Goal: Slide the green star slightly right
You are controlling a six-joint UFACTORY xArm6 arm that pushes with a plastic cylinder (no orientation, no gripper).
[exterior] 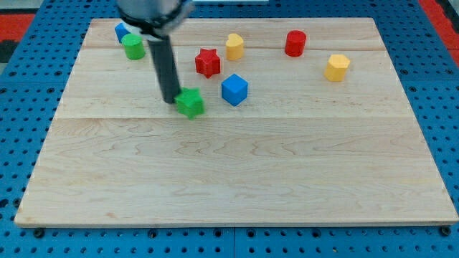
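Observation:
The green star [191, 103] lies on the wooden board [237, 179], left of the board's middle. My tip [171, 99] rests on the board right against the star's left side. The dark rod rises from there to the view's top. A blue cube [234, 89] sits a short way to the star's right, apart from it.
A red star [208, 62] and a yellow block [234, 46] lie above the blue cube. A red cylinder [295, 43] and a yellow block [336, 67] are at the upper right. A green cylinder [133, 47] and a blue block [121, 31] sit at the upper left.

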